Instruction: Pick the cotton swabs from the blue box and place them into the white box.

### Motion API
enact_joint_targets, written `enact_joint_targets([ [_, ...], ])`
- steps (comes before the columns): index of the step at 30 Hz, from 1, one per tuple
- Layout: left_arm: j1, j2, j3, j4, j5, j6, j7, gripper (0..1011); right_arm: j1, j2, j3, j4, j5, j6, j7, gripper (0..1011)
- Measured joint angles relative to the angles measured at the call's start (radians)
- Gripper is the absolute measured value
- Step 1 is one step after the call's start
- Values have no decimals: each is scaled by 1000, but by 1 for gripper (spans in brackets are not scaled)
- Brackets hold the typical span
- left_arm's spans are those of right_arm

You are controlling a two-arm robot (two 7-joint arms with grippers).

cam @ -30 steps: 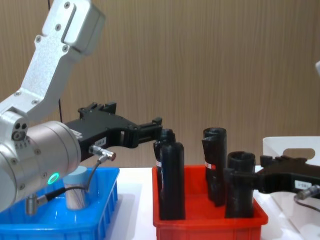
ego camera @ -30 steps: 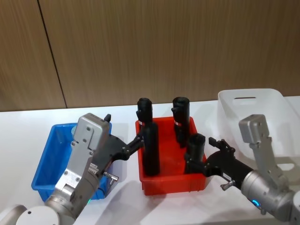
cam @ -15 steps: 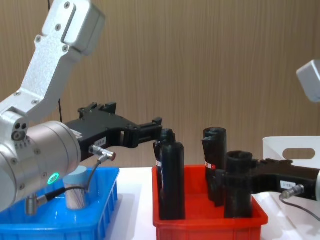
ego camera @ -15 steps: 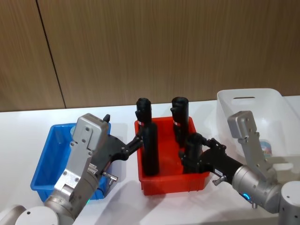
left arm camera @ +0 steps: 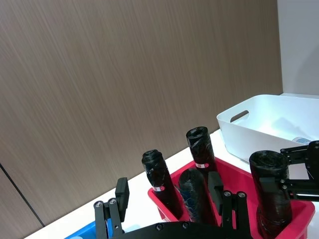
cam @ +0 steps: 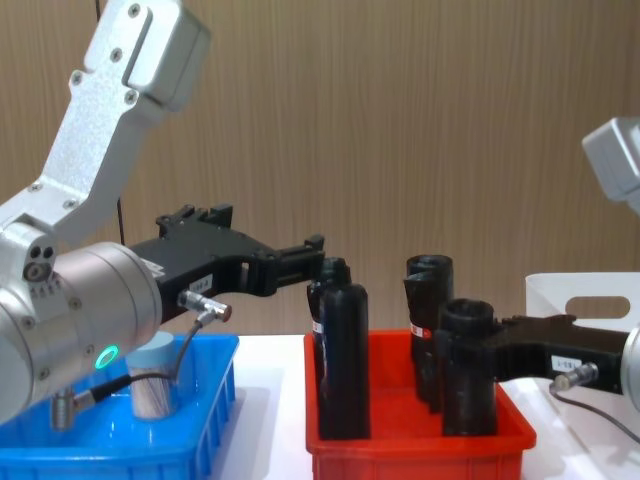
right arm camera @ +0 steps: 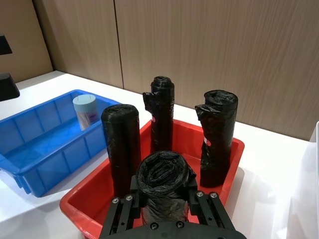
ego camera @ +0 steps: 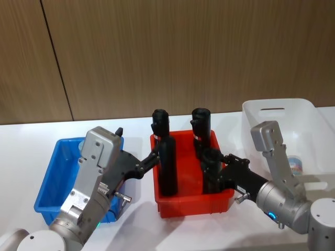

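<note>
One cotton swab tub (right arm camera: 86, 112) with a pale blue lid stands in the blue box (ego camera: 52, 180) at the left, also seen as the tub (cam: 154, 388). Another cotton swab tub (ego camera: 296, 164) lies in the white box (ego camera: 277, 111) at the right. My left gripper (ego camera: 153, 157) hovers open above the blue box's right edge, pointing at the red bin. My right gripper (right arm camera: 164, 193) is low in the red bin (ego camera: 191, 204), its fingers (right arm camera: 130, 198) pressed on both sides of the front-right black roll (ego camera: 210, 166).
The red bin sits between the blue and white boxes and holds several upright black rolls (ego camera: 167, 166). A wood-panelled wall runs behind the white table. Bare table lies in front of the bins.
My right gripper has slid left along the red bin, and the black roll between its fingers has moved left with it. The left arm has stayed still.
</note>
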Motion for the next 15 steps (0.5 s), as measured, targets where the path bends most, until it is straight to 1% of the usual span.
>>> enact_joint_targets([
  [8,0,0,0,0,0,0,0,1004,0,2,0,-20,3,-3,0,473],
  [14,0,0,0,0,0,0,0,1004,-3,8,5,-67,9,-6,-4,441],
  [15,0,0,0,0,0,0,0,1004,-4,11,8,-84,14,-7,-7,431],
])
